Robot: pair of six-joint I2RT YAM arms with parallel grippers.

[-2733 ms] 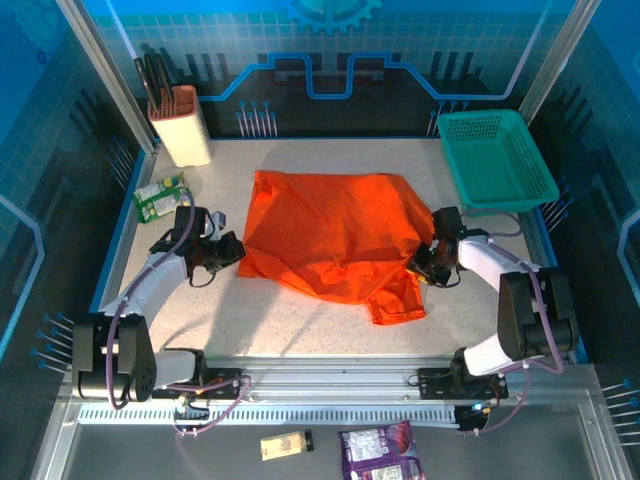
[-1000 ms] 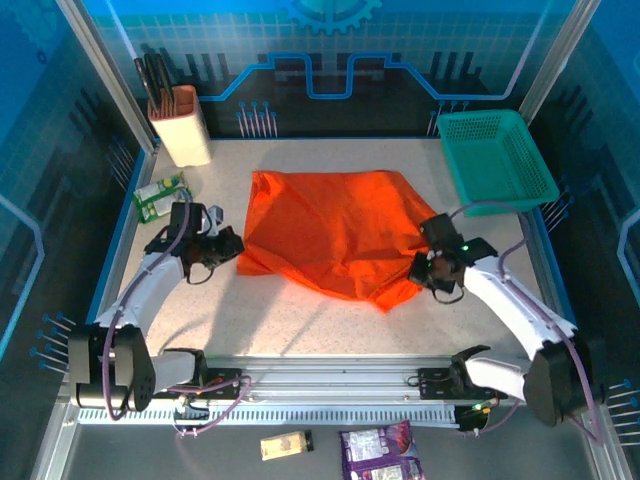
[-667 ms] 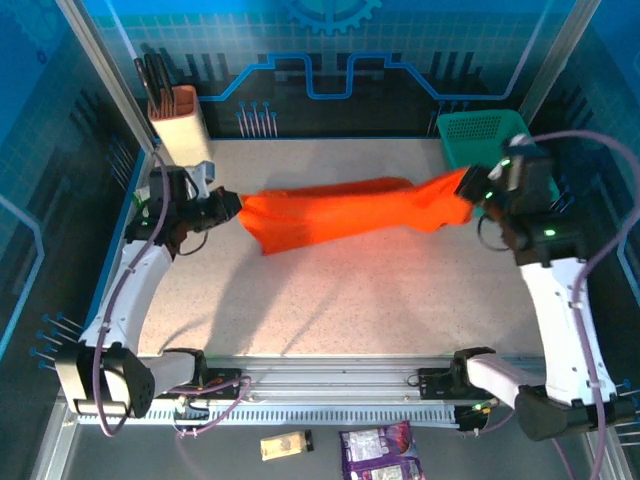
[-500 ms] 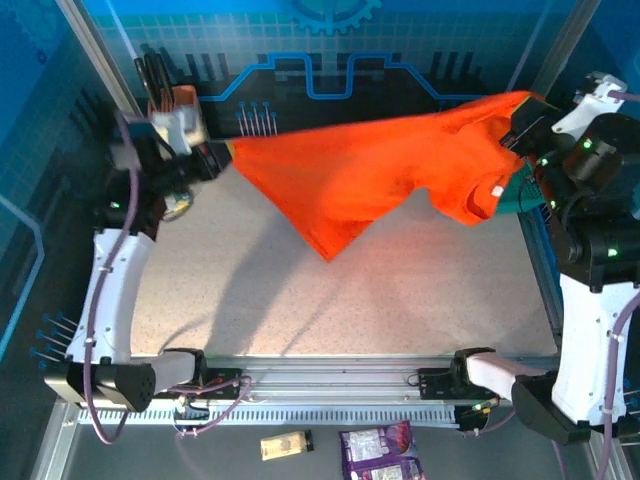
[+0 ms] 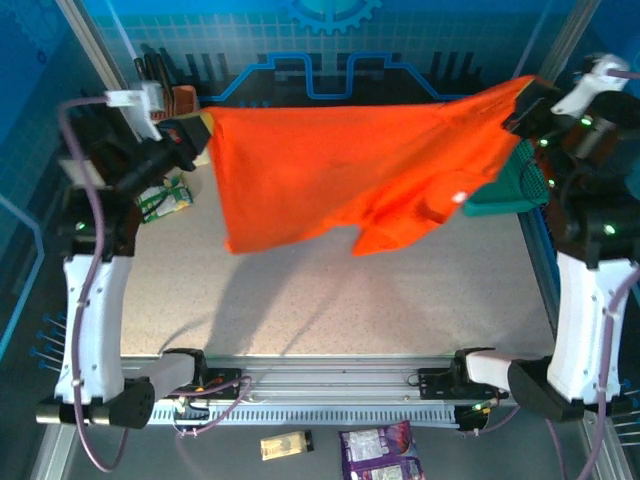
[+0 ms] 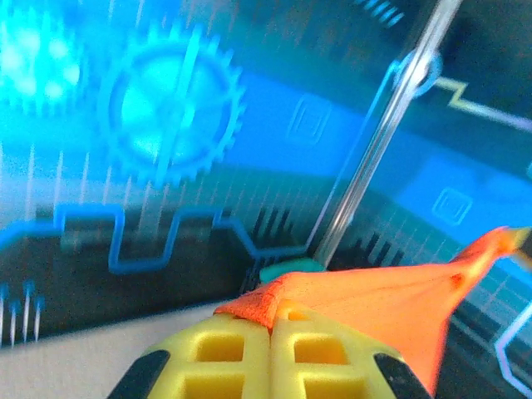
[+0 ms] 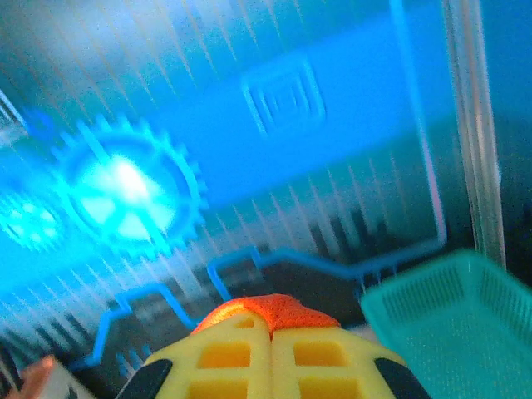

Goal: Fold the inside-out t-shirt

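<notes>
Aloft, orange t-shirt [image 5: 340,170] spread wide, left jaws clamped on one end, right jaws clamped on the other.

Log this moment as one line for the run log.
left tool: shut on orange-red t-shirt | right tool: shut on t-shirt | t-shirt: stretched between both, hanging above table

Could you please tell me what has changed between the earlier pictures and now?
Both arms rose and spread apart. The left gripper and right gripper, each shut on the t-shirt, lifted it from lying crumpled on the table to hanging stretched between them in the air. The left grip held, and the right gripper closed on the t-shirt. The teal basket and green packet stayed put.
</notes>
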